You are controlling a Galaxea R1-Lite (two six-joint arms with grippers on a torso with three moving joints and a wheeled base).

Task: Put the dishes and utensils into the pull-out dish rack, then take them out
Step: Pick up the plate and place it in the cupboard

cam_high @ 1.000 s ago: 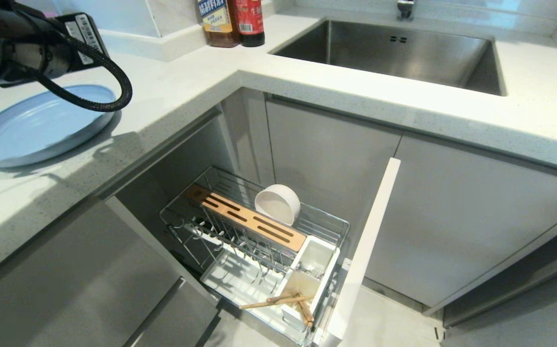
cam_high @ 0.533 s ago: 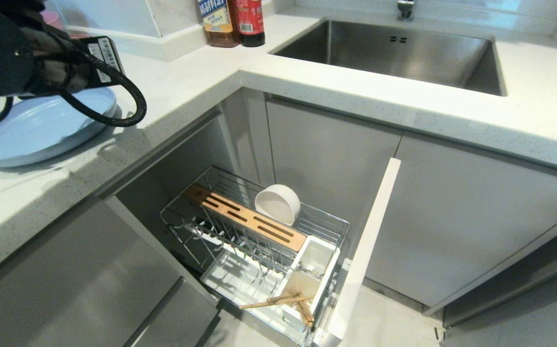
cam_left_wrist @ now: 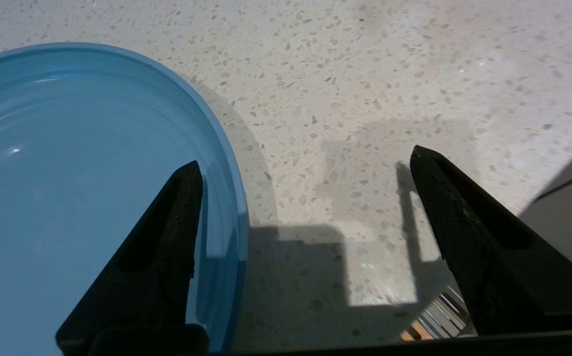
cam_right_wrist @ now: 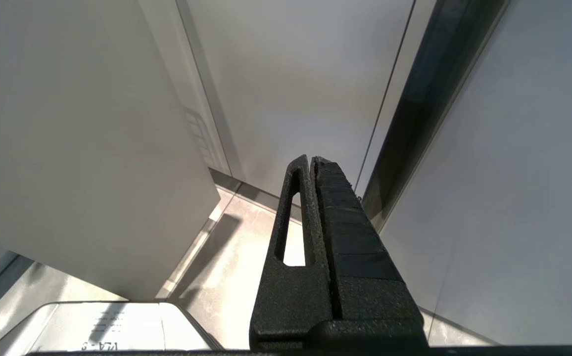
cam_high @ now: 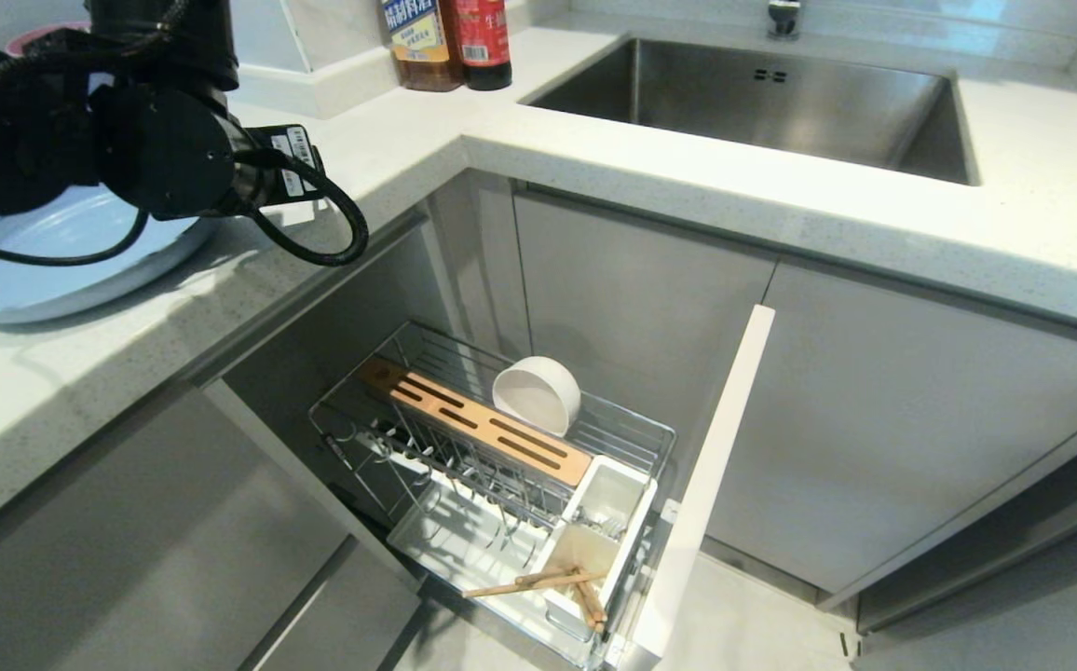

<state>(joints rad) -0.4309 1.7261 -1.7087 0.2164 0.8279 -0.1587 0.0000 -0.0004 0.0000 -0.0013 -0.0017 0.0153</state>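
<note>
You're in a home kitchen. A speckled pale desk (cam_high: 594, 158) wraps round a corner, with a steel sink (cam_high: 762, 102) sunk in at the far right and sauce bottles (cam_high: 445, 42) against the far wall. Below are grey cabinet fronts (cam_high: 632, 317), and a rack (cam_high: 501, 466) is pulled out, carrying a bowl (cam_high: 536, 394) and chopsticks (cam_high: 538, 582).

**Rack pulled out, blue plate on the table**

The pull-out dish rack (cam_high: 492, 466) stands open below the table (cam_high: 594, 168). A cream-white bowl (cam_high: 537, 395) rests on its side at the rack's back, touching the wooden knife block (cam_high: 473, 419). Chopsticks (cam_high: 538, 582) lie tilted across the white cutlery holder (cam_high: 599, 531) at the rack's front, beside the narrow white door front (cam_high: 706, 494). Up and left of the rack, a pale blue plate (cam_high: 26, 270) lies flat on the table, partly hidden by the left arm (cam_high: 138, 140). Two bottles (cam_high: 445, 42) stand beyond, beside the sink (cam_high: 753, 102).
</note>
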